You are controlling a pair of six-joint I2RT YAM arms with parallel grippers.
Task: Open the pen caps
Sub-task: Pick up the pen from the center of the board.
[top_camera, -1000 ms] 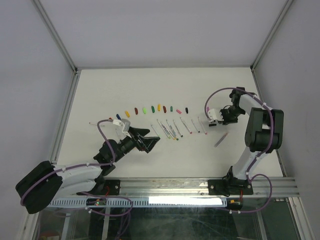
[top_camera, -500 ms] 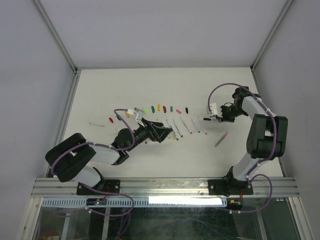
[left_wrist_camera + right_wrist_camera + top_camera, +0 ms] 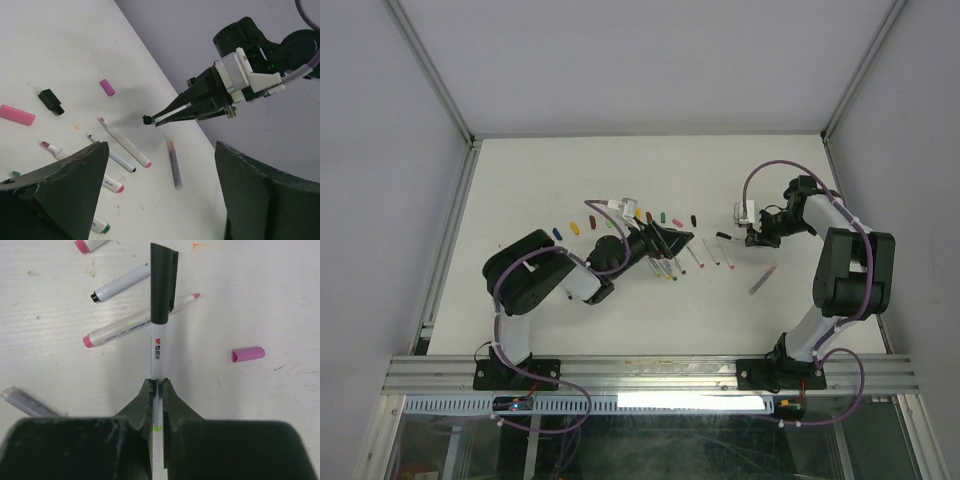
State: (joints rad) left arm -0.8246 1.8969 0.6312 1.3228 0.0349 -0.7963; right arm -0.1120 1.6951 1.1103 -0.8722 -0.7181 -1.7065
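The slim white pen barrel [image 3: 157,352] is pinched tight in the right gripper [image 3: 158,383], smooth black plastic cap [image 3: 163,282] still on, over toward the matte white table's [image 3: 520,180] right edge. The left gripper [image 3: 161,150], gaping and empty, has been swung from near-left to mid-table, by the row of bullet-shaped loose caps [image 3: 574,227].
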